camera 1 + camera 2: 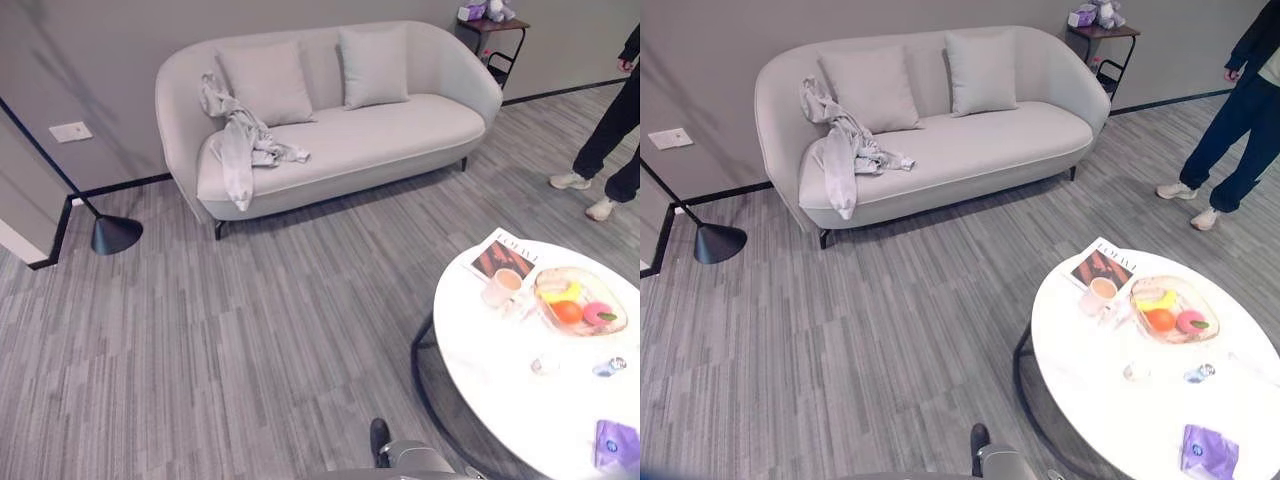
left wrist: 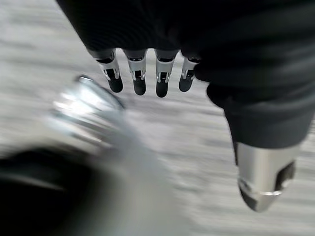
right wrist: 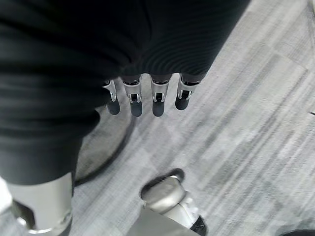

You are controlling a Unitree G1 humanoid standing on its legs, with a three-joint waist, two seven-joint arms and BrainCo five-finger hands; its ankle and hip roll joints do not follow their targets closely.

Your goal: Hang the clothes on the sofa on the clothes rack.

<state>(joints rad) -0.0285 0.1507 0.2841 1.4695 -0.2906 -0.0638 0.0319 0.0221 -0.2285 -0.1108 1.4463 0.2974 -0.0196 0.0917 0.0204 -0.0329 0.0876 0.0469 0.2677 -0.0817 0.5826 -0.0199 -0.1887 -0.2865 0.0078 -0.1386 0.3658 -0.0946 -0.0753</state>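
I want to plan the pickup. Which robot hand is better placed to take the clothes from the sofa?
Probably the left robot hand: the clothes lie on the sofa end toward the robot's left. Both hands hang open over the floor, the right robot hand too, so the robot must walk closer first.

Sofa (image 1: 380, 140) against far wall, clothes (image 1: 240, 140) draped over its left end, two cushions (image 1: 372, 66) behind. Clothes rack to left. Surface (image 1: 500, 380) near right, bearing magazine (image 1: 500, 255), cup (image 1: 500, 287), fruit bowl (image 1: 580, 300). Person (image 1: 610, 140) far right.
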